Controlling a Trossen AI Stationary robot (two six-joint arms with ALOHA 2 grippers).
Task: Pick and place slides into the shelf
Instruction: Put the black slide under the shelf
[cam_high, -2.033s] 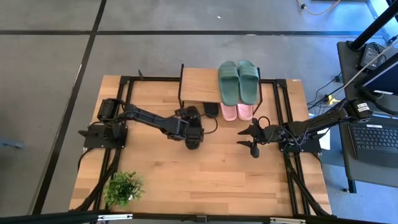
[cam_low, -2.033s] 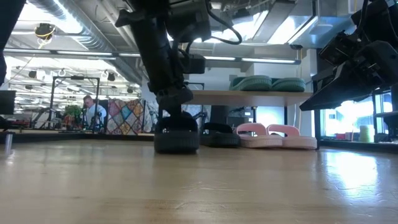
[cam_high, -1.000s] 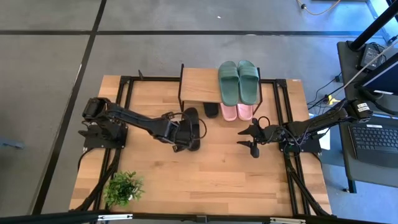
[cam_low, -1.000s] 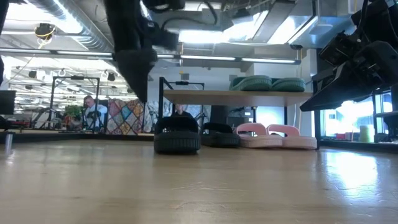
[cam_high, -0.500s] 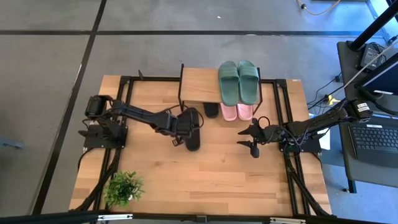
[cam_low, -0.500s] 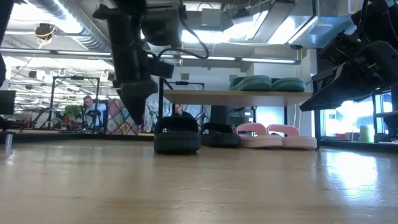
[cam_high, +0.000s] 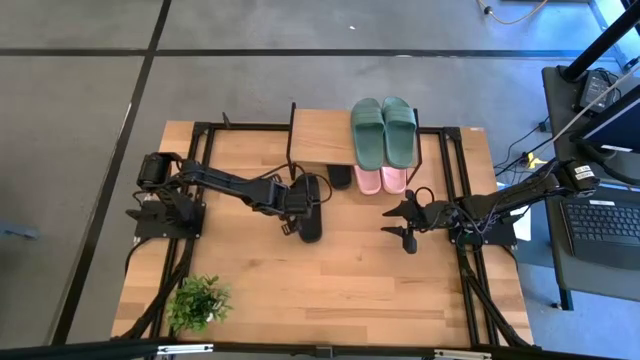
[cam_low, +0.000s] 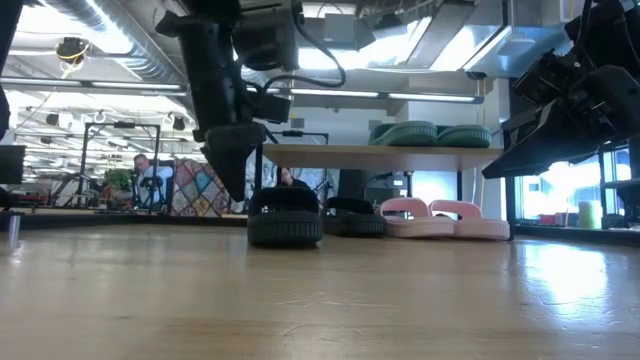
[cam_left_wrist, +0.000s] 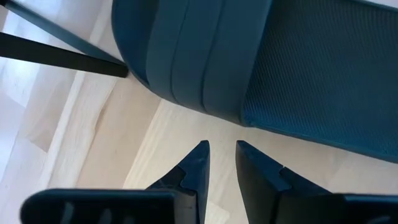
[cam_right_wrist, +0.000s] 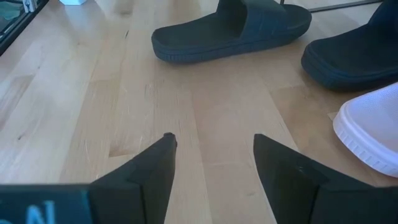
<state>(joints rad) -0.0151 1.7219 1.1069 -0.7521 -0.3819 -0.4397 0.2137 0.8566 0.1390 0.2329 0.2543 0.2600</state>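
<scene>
black slide (cam_left_wrist: 261, 56) lies just beyond left fingers (cam_left_wrist: 196, 168).

the shelf (cam_high: 322, 137) stands at the table's far edge, a light wooden board on thin black legs. the green slides (cam_high: 383, 130) lie side by side on the right part of its top. the pink slides (cam_high: 381, 180) sit under them on the lower level, heels poking out. one black slide (cam_high: 340, 177) lies just left of the pink pair, under the board. the other black slide (cam_high: 311, 208) lies flat on the table in front of the shelf.
</scene>
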